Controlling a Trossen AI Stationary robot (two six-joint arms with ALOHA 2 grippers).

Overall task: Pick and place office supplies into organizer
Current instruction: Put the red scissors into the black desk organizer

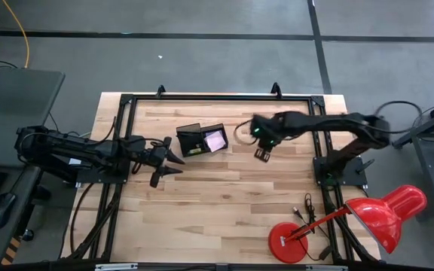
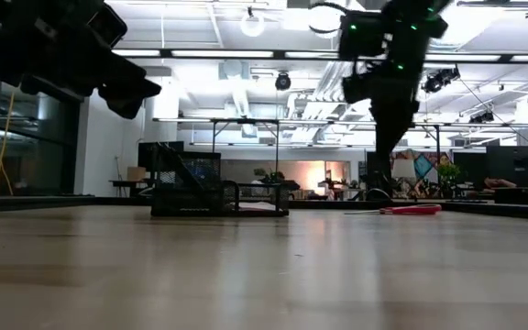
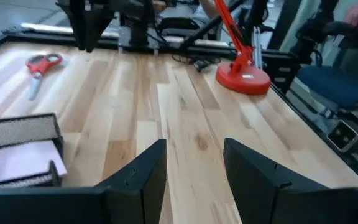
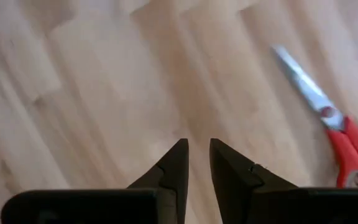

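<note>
**Scissors beside a nearly closed right gripper, organizer by the partly open left gripper**

Scissors (image 4: pixel 344 143), red-handled with the blade pointing away from the handles, lie flat on the wooden table (image 1: pixel 224 196), just off to one side of the right gripper (image 4: pixel 194 163) and apart from it; that gripper hangs above the boards with its two dark fingers drawn almost together, only a thin slit between them, grasping nothing; in the high view the right gripper (image 1: pixel 263 154) sits near the table's middle, out beyond the organizer (image 1: pixel 200 140).

Left gripper (image 1: pixel 166 161) hovers just beside the organizer, on the near side of it; its fingers (image 3: pixel 143 180) stand partly open and hold nothing; from its wrist the black mesh organizer (image 3: pixel 18 134) shows close at one side, with a pale pad (image 3: pixel 14 167) lying inside one compartment; the scissors (image 3: pixel 39 67) lie well ahead of this gripper, and the red lamp's base (image 3: pixel 244 78) stands farther off across the boards.
</note>
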